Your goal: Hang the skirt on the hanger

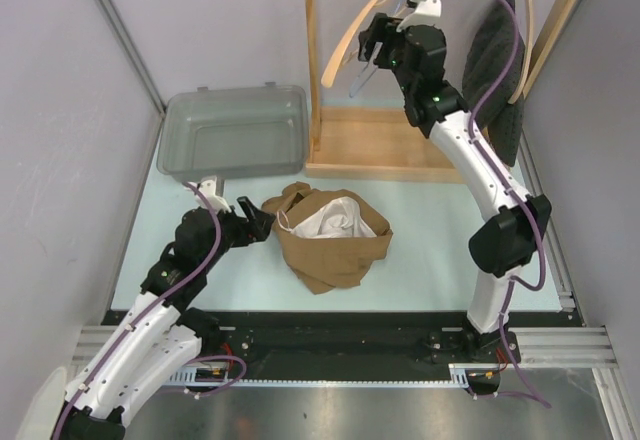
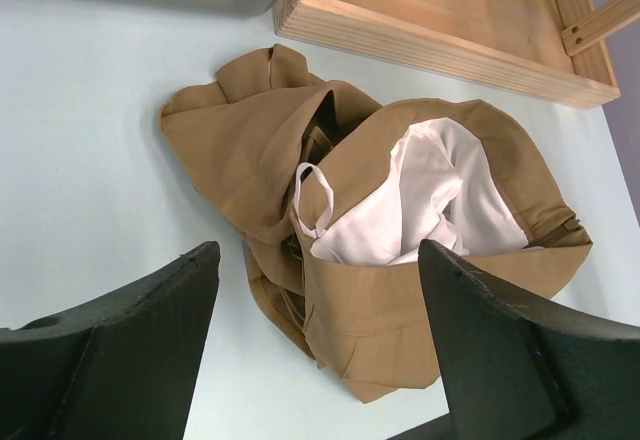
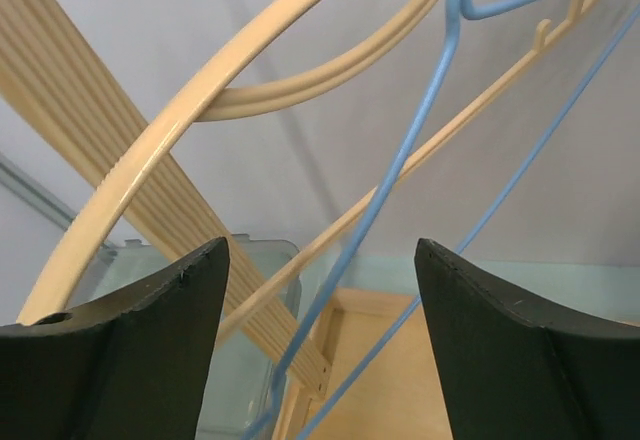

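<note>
The tan skirt [image 1: 330, 232] with white lining lies crumpled on the table, also in the left wrist view [image 2: 400, 230]. My left gripper [image 1: 258, 218] is open just left of the skirt, empty; in its wrist view [image 2: 318, 345] the skirt's near edge lies between its fingers. My right gripper [image 1: 372, 42] is open, raised at the rack, beside a cream wooden hanger [image 1: 350, 32] and a blue wire hanger [image 1: 365, 75]. In the right wrist view [image 3: 320, 345] the blue wire hanger [image 3: 400, 175] passes between the open fingers without contact, and the cream hanger [image 3: 190, 110] arcs above.
A wooden rack base [image 1: 385, 145] stands at the back, with its post [image 1: 312, 50]. A clear plastic bin [image 1: 235, 132] sits at the back left. A dark garment [image 1: 495, 70] hangs on another cream hanger at the right of the rack.
</note>
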Available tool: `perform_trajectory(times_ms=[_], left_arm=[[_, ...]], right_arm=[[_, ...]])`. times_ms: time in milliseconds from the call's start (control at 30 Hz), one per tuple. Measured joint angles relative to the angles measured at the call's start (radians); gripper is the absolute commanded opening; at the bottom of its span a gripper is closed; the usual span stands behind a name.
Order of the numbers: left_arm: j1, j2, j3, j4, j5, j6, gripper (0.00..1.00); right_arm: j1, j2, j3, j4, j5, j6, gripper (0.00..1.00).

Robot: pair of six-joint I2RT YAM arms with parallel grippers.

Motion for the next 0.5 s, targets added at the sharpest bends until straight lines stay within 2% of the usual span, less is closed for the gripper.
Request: perform_trajectory(times_ms=[100,133,167,300,333,433,500], left_arm=[[0.000,0.004,0.000,-0.002,-0.003,0.000,0.85],[0.000,0.008,0.001,-0.002,-0.003,0.000,0.85],[0.000,0.012,0.002,-0.002,-0.003,0.000,0.85],[0.000,0.024,0.007,-0.001,-0.003,0.001,0.85],[0.000,0.026,0.008,-0.001,-0.003,0.000,0.86],[0.000,0.032,0.008,0.001,-0.003,0.001,0.85],[0.000,0.037,0.008,0.005,-0.003,0.000,0.85]], right_arm=[[0.022,0.056,0.080,-0.049,0.066,-0.028,0.54],[0.029,0.076,0.111,-0.066,0.090,-0.036,0.40],[0.036,0.092,0.136,-0.079,0.116,-0.042,0.34],[0.051,0.103,0.159,-0.110,0.222,-0.053,0.20],[0.051,0.103,0.159,-0.113,0.255,-0.055,0.13],[0.051,0.102,0.158,-0.130,0.314,-0.055,0.00],[0.047,0.097,0.150,-0.131,0.332,-0.057,0.00]])
